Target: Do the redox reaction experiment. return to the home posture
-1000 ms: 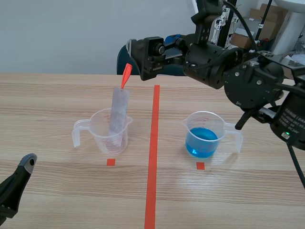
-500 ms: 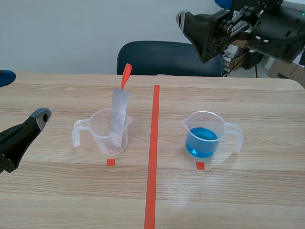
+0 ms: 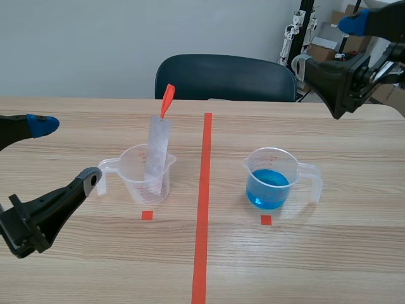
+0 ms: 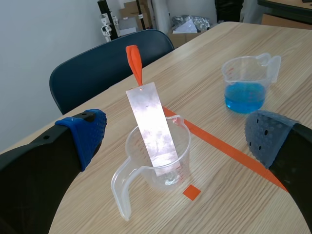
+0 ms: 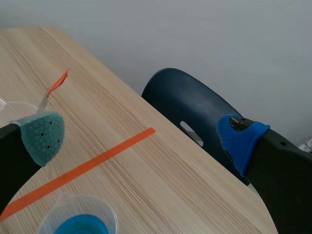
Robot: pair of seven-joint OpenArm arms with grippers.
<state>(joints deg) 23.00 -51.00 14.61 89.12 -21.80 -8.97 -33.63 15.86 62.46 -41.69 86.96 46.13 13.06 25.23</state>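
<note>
We see the left gripper (image 3: 66, 151) raised over the near left part of the table (image 3: 316, 266), its fingers spread wide with nothing between them; one pad is blue, the other grey. From its wrist view the left cup (image 4: 141, 168) sits just ahead of the gap between the fingers, touched by neither. This clear cup stands left of the red line (image 3: 202, 209), its handle pointing left, with a small red square just in front of it. A pale strip (image 3: 158, 149) leans inside it, its lower end at the bottom and its upper end well above the rim, topped by an orange tag (image 3: 168, 99). Right of the line we find the right cup (image 3: 272, 164), upright, with blue liquid (image 3: 269, 188) in its lower part and its handle pointing right. The right gripper (image 3: 327, 43) hangs raised above the table's far right corner, well apart from both cups, likewise spread wide and empty. A dark blue chair (image 3: 221, 76) stands behind the far edge.
</note>
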